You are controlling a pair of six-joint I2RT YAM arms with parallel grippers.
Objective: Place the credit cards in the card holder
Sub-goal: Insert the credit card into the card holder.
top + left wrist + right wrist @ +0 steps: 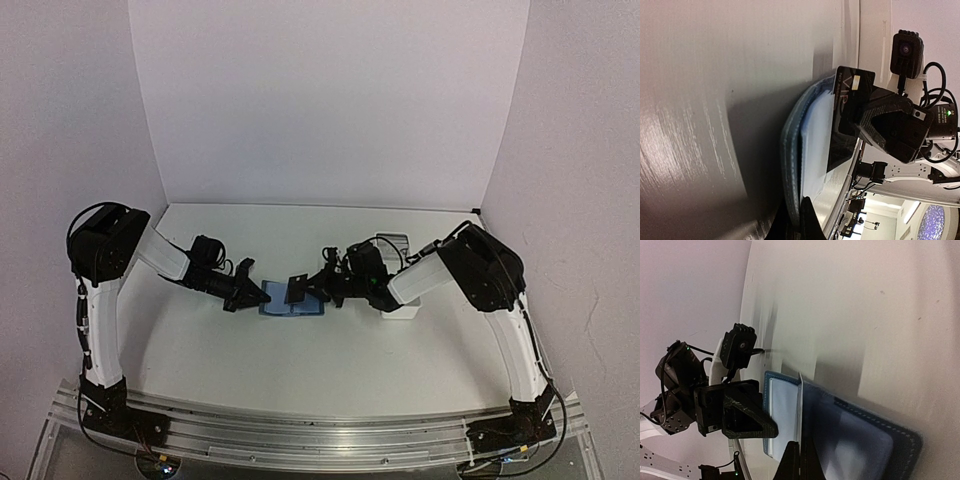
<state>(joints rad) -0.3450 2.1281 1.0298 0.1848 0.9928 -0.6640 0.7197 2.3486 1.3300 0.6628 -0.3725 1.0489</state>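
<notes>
The blue card holder (pixel 274 302) lies open on the table between the two arms. My left gripper (pixel 241 294) is shut on its left edge; in the left wrist view the fingers (pixel 810 220) pinch the holder's blue cover (pixel 790 145). My right gripper (pixel 308 290) is shut on a black credit card (pixel 297 288) and holds it on edge over the open holder. The card's face shows in the left wrist view (pixel 846 102). In the right wrist view the card (pixel 801 400) stands edge-on above the holder's light blue inside (pixel 785 415). No other cards show.
A long white tray (pixel 401 311) stands at the right, mostly hidden under the right arm. White walls close in the table at the back and on both sides. The arm bases sit on a metal rail (pixel 320 430) at the near edge.
</notes>
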